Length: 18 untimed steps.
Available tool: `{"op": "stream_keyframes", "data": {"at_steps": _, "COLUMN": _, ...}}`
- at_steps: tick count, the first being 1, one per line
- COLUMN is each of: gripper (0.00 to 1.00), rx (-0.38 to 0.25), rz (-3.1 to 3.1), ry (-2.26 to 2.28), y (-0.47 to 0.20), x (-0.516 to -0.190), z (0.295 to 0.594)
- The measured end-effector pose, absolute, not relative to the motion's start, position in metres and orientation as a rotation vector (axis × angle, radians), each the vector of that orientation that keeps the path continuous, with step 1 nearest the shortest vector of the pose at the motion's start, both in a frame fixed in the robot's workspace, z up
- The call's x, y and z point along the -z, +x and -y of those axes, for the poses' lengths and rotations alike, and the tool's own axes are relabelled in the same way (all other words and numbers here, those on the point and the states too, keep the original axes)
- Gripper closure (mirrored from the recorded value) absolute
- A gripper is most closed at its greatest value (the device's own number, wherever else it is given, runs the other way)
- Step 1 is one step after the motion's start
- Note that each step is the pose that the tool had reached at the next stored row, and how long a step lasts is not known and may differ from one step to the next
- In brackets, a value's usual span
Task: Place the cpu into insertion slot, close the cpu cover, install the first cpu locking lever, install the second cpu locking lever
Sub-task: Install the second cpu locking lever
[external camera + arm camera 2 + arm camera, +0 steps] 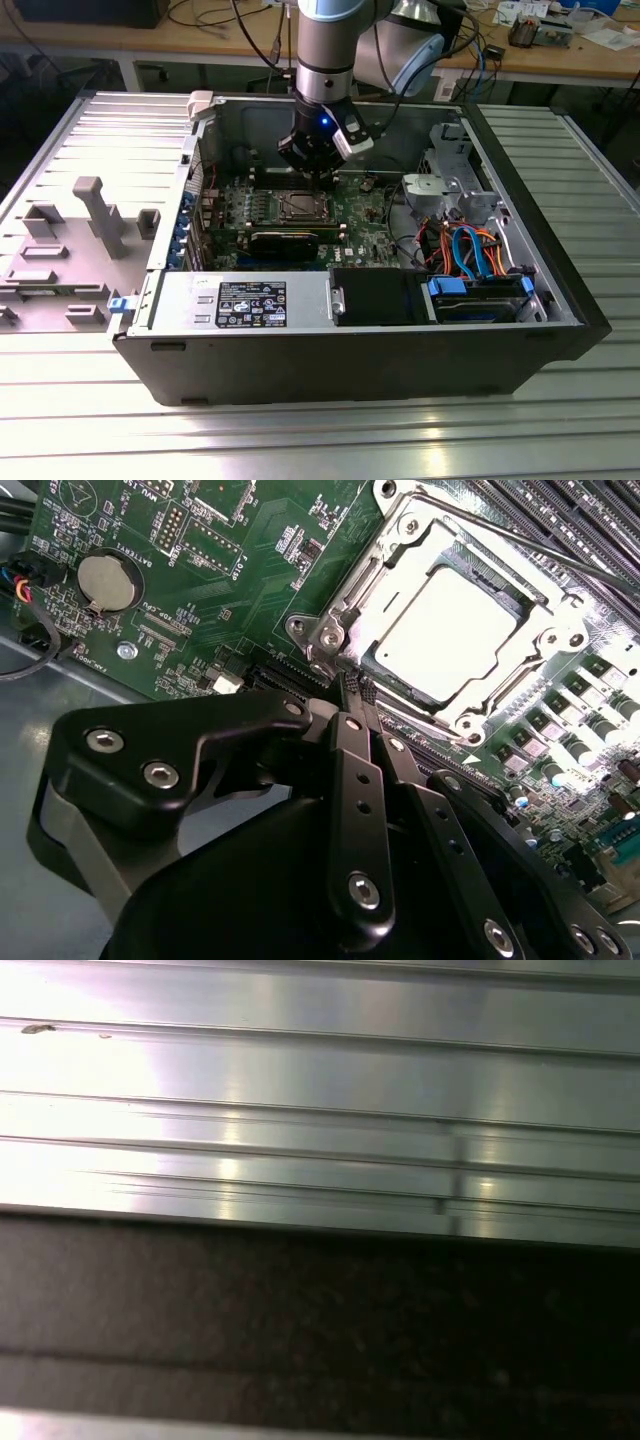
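**Cpu seated, cover down, gripper at the socket edge**

Going from the exterior view's left: we see a grey moulded panel (70, 250) lying flat beside the open case (350, 360). Inside the case, the green board (360, 225) sits near the middle, with the drive cage (450, 190) and blue and orange cables (470, 250) towards the exterior view's right.

The arm (325, 45) comes straight down over the board — the gripper (318, 175) hangs just above the slot (300, 207).

In the second wrist view, the cpu (455, 630) lies flat in the slot (375, 650), its bright metal top showing through the window of the cover (480, 715), which lies down over it. The fingers (352, 695) are pressed together — no gap, nothing between them. Their tips sit at the socket's edge; we cannot tell whether they touch a lever.

The first wrist view shows ribbed aluminium table (320, 1090).
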<state>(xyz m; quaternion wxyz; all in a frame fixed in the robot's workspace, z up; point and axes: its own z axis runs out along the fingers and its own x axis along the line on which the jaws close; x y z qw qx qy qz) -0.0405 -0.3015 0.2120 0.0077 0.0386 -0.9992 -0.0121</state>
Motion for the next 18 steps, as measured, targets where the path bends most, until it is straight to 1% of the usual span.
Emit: {"op": "stream_keyframes", "data": {"at_steps": 18, "gripper": 0.89, "rx": 0.038, "rz": 3.124, "ry": 0.121, "y": -0.0405, "x": -0.212, "z": 0.3087}}
